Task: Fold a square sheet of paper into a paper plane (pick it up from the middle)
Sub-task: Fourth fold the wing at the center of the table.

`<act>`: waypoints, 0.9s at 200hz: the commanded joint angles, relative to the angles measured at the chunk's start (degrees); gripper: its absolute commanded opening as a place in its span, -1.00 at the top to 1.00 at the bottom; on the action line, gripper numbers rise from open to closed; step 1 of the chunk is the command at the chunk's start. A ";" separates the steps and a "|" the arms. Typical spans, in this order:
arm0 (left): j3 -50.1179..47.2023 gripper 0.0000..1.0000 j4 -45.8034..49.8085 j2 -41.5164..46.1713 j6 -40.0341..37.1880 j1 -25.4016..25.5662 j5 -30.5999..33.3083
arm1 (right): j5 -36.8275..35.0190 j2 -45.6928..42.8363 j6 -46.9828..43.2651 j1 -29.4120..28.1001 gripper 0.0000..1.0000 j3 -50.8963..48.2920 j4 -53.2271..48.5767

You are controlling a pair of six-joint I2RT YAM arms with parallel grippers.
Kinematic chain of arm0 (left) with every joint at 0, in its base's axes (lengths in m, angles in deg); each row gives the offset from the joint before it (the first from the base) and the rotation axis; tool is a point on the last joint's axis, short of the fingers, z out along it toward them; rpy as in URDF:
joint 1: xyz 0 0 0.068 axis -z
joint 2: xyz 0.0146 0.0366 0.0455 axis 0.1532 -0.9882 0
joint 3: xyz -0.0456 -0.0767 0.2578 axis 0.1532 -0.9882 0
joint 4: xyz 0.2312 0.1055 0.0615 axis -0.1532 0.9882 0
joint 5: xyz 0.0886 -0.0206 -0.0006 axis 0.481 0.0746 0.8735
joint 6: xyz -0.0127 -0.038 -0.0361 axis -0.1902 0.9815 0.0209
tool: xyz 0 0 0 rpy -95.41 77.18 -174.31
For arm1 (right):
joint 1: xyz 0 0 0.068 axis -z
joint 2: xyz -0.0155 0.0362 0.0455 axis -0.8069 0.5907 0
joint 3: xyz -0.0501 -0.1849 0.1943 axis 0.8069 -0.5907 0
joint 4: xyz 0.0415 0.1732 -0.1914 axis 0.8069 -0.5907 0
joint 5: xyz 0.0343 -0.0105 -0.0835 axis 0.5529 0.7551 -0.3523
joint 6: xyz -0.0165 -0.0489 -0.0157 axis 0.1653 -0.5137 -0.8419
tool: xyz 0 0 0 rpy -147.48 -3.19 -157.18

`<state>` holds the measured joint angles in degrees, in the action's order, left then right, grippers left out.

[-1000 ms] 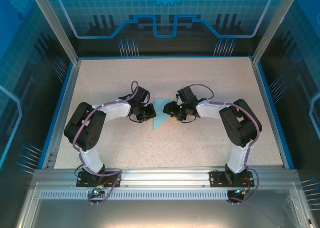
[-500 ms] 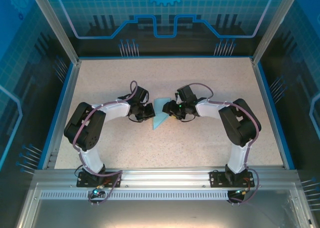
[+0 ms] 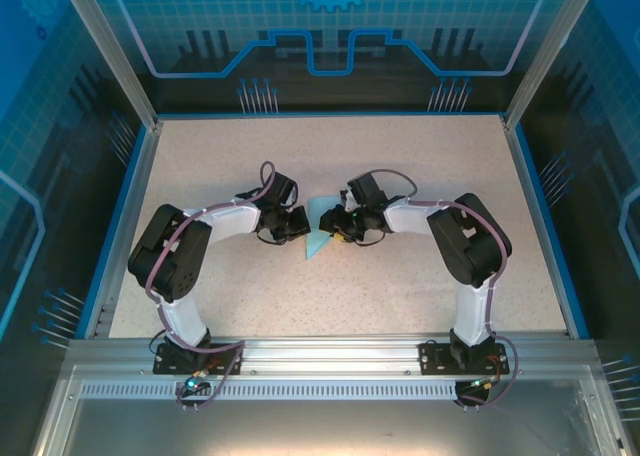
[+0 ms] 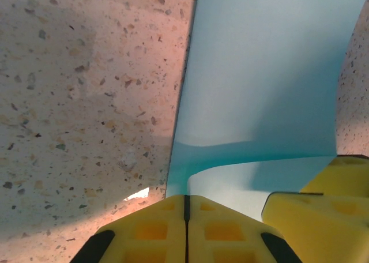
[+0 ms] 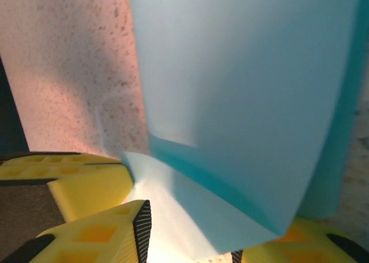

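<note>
Left gripper (image 3: 298, 226) is closed right up. In its wrist view the two yellow fingers (image 4: 225, 231) are pressed flat together with just a thin seam between them. The left edge of the sheet of paper (image 3: 316, 241) runs straight down into that seam, so it looks pinched there. The bit of paper nearest the fingertips curls up in a pale lip. Another yellow finger (image 4: 311, 214) pokes in on the right of that view, sitting on the paper. I can't say for sure whose it is.

Right gripper (image 3: 335, 223) comes in from the other side with its jaws partly apart. In its own camera, one yellow finger (image 5: 98, 234) is low on the left and the other is low on the right. The paper's edge sits in the gap between them, bowed up. I don't see the pads actually clamped on it, so I'd call it open around the paper, not gripping.

From above, the two grippers face each other almost nose to nose, with the paper between them. The paper is pale blue and roughly triangular, wide at the far end and coming to a point at the near end. It sits about mid-table (image 3: 350, 156) on the speckled beige top, a touch left of centre.
</note>
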<state>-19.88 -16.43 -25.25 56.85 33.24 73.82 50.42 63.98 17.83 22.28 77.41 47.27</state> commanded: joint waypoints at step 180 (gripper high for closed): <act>-11.08 -0.37 -12.82 11.47 -4.49 2.83 -1.96 | -17.81 -11.03 9.23 -2.35 0.96 -2.83 -13.09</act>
<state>-27.42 -22.99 -15.92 54.60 34.62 73.99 36.51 53.14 24.45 20.78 75.29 40.08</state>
